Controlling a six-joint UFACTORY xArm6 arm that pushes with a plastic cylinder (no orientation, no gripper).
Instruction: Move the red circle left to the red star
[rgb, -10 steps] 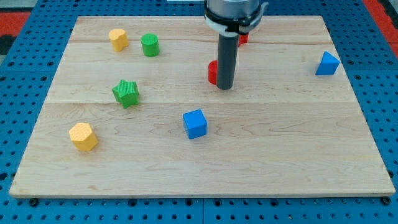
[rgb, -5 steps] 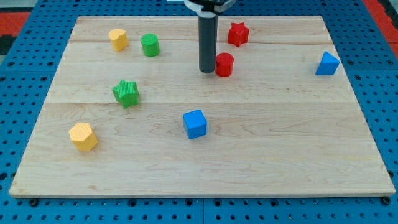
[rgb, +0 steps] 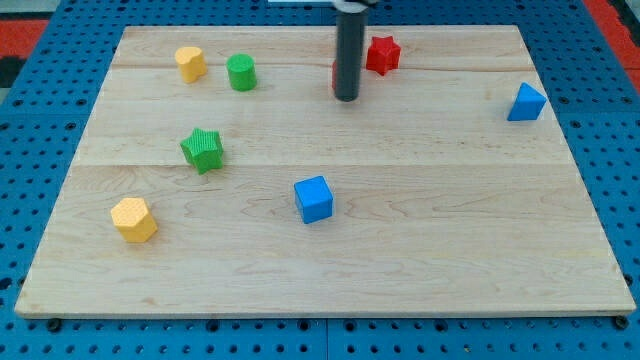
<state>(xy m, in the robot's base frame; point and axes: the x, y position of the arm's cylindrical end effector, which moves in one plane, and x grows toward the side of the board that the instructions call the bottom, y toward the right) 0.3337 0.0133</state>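
My tip (rgb: 346, 98), the lower end of a straight dark rod with no claw to open or close, stands upright on the pale wooden board (rgb: 450, 230). The red circle (rgb: 337, 73) hides almost wholly behind the rod, touching it. The ridged red star (rgb: 381, 54) sits just beyond, to the view's upper right.

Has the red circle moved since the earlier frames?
Yes. The red circle went toward the view's top, now left of the red star, mostly hidden behind my tip.
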